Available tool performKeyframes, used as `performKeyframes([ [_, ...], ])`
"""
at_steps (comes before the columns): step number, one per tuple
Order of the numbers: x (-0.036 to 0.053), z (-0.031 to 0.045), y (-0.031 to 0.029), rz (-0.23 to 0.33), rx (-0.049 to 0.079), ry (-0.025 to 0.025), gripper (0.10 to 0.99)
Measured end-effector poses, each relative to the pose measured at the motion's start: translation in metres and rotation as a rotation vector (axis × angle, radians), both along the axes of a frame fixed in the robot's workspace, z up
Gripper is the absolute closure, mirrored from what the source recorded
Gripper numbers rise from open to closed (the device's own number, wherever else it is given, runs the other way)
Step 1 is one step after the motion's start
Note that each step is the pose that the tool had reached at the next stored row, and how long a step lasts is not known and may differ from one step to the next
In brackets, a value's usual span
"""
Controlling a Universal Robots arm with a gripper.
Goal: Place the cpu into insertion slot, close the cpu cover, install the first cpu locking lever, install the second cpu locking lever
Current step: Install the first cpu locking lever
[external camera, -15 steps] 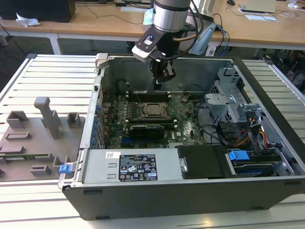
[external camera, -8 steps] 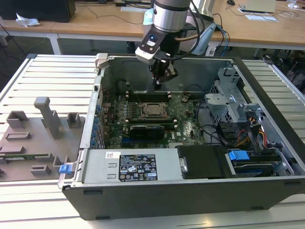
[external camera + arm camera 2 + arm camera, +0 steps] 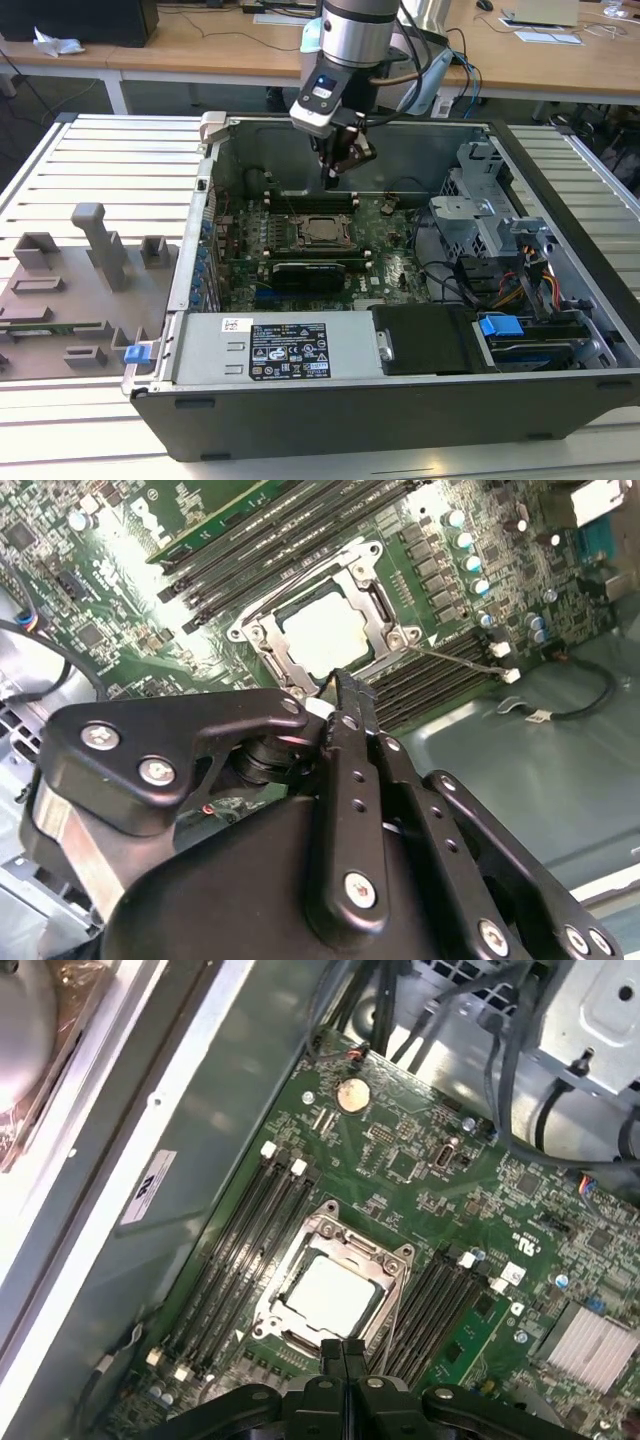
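Exterior view, pincer [image 3: 333,180] over case [image 3: 400,425], both wrist views, cpu [image 3: 325,635] [image 3: 330,1295] seated

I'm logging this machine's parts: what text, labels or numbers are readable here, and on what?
Black label on the power supply: print too small to read.
Small white sticker beside it: unreadable.
Pale sticker on the case wall: blurred.
Motherboard markings: too small.
Nothing can be quoted.
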State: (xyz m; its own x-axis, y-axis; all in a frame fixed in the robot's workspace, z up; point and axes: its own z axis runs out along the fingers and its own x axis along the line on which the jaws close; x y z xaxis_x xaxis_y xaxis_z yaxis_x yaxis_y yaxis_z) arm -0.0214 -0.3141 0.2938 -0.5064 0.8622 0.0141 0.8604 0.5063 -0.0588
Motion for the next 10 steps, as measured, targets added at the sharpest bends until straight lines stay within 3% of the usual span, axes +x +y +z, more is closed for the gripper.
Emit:
performKeyframes([
  [10,0.0,0.0,0.0,0.1,0.0,0.0,0.98],
])
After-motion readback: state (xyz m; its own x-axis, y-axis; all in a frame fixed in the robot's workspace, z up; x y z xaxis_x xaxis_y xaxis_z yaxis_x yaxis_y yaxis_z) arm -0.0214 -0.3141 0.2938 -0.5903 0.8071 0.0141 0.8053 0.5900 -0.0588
